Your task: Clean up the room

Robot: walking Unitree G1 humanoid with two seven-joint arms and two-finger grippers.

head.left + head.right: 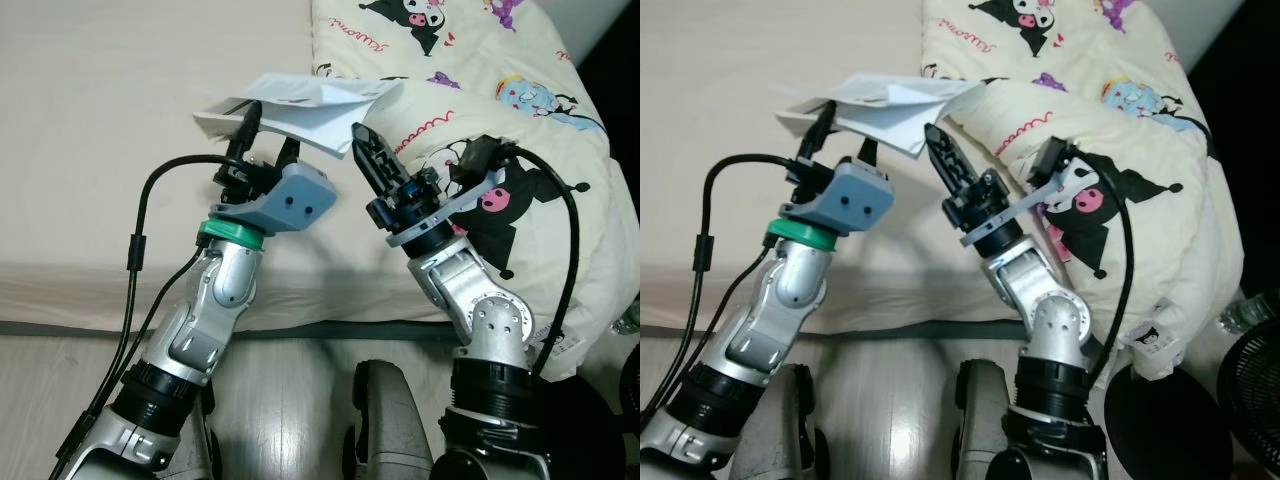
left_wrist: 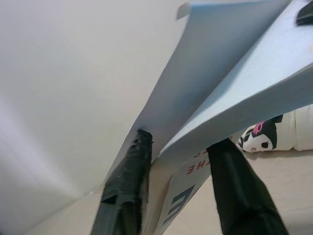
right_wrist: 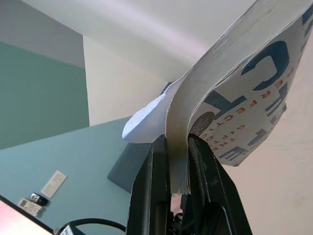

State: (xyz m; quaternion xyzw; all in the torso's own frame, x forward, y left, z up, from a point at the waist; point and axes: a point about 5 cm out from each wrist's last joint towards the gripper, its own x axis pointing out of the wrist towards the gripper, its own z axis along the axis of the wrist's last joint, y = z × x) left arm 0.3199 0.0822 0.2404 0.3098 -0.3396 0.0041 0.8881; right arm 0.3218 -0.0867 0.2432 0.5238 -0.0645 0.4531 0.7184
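A thin white booklet with blue and red lettering hangs open above the bed. My right gripper is shut on its right edge; in the right wrist view the fingers pinch the stack of pages. My left gripper is under the booklet's left half, open. The booklet comes down between its two spread fingers.
The cream bed stretches ahead and to the left. A bunched comforter with cartoon prints lies on the right, spilling over the bed's edge. Wood floor lies below. A black fan base stands at the right.
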